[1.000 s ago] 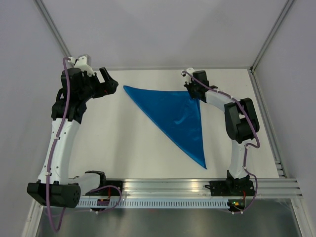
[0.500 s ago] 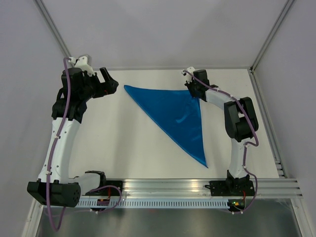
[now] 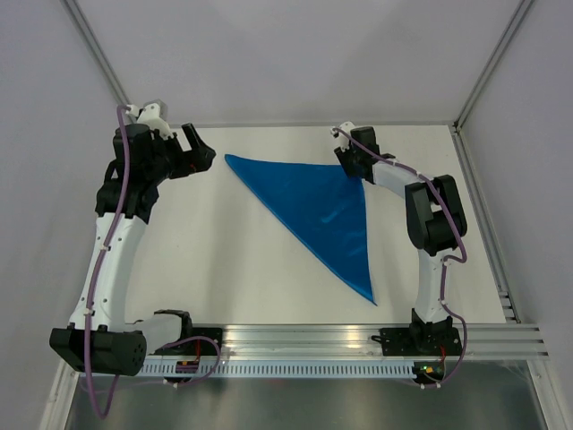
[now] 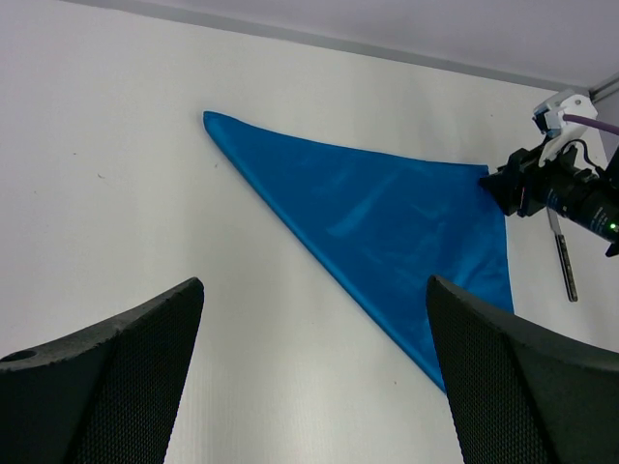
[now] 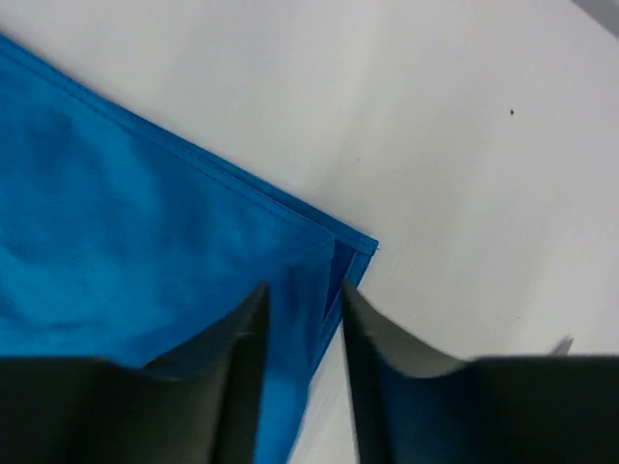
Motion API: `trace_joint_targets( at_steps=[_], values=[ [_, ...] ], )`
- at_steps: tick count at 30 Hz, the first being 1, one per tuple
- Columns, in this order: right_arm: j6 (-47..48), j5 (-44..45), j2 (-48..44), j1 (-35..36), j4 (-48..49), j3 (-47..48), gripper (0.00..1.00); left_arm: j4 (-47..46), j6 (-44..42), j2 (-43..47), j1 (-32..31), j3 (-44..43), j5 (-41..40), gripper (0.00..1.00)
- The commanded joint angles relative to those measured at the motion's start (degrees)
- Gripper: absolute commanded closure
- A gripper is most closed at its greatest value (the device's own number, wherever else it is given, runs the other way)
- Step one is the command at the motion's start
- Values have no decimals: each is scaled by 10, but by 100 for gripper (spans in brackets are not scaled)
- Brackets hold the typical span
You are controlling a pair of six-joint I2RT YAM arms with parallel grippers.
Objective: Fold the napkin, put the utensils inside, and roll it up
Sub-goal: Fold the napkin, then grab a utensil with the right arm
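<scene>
Crease by napkin [image 3: 322, 210] top-right corner flatter than second ago; triangle fold looks done, upper centre of frame. Over that corner, right gripper [image 5: 302, 290] narrowly parted. Upper left, left gripper [image 3: 204, 149] wide, clear of napkin. Beside corner, knife [image 4: 564, 259]. Bare table [image 3: 224, 260] lower left; wall [image 3: 313, 63] close behind.

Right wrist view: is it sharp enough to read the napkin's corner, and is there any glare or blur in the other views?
Right wrist: the hem at the corner of the napkin is crisp; the right pincer is dark and soft-edged. Left wrist: the left pincer is slightly soft, the napkin and knife are clear, with a faint sheen. Top external: even light, soft shadows, no glare.
</scene>
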State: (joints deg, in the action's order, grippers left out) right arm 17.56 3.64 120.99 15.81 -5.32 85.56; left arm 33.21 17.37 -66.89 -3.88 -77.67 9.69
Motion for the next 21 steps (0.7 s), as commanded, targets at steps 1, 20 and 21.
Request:
trace_joint_targets(
  at_steps=[1, 20, 21],
  values=[
    [2, 22, 6, -9, -6, 40, 50, -23, 25, -2, 0, 7, 18, 0],
    [3, -75, -151, -216, -188, -99, 40, -102, 57, 40, -1, 87, 65, 0],
    [3, -76, -160, -221, -190, -111, 40, -102, 59, 41, -1, 90, 67, 0]
  ],
)
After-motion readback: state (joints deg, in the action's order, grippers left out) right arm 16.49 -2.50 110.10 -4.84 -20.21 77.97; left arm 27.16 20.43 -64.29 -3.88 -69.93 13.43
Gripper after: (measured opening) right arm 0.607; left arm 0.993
